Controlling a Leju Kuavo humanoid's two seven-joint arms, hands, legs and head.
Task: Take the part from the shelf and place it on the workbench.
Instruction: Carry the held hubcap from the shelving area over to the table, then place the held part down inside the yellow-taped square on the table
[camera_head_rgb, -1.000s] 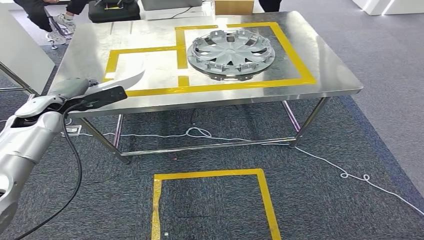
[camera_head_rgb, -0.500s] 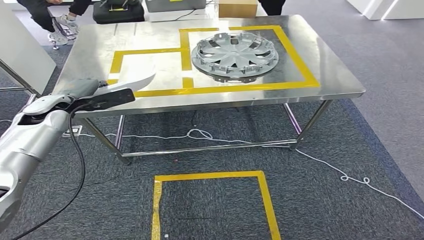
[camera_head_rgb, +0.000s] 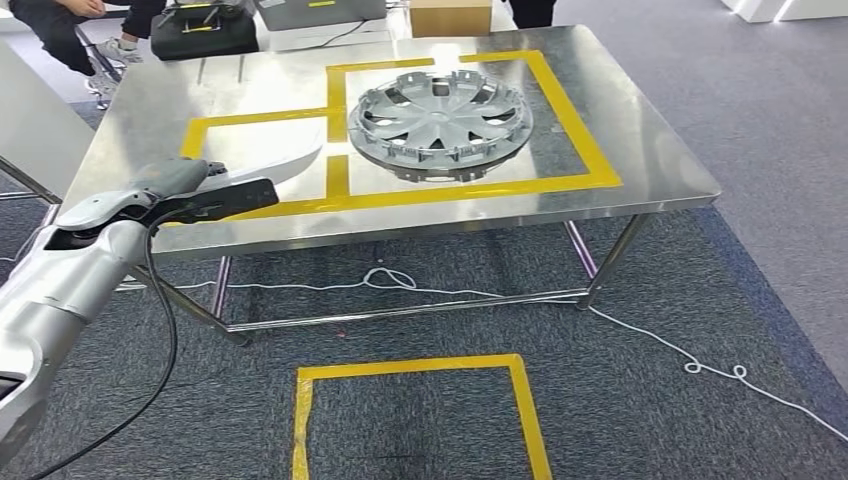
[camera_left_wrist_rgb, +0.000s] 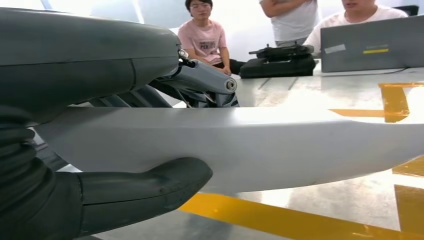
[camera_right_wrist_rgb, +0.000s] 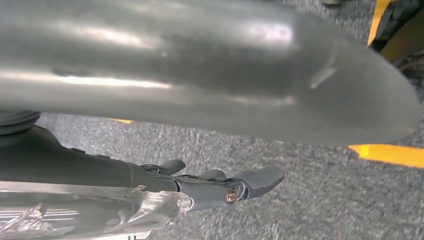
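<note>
White curved part (camera_head_rgb: 270, 160) clamped in left hand (camera_head_rgb: 175, 190), tip over the steel workbench (camera_head_rgb: 640, 150) near its yellow-taped edge, partly hidden by the hand. Right hand (camera_right_wrist_rgb: 220, 185) hanging above carpet, fingers loosely apart, nothing held.

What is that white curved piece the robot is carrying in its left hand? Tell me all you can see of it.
The white part is a smooth, matte, pale grey-white panel, likely plastic or painted, long and gently curved, narrowing to a rounded tip. The left hand holds it at one end, a thick grey thumb on one face and darker fingers on the other. It lies roughly level and reaches out over the near left part of the steel workbench, by the yellow tape outline. Whether it touches the surface is unclear.
</note>
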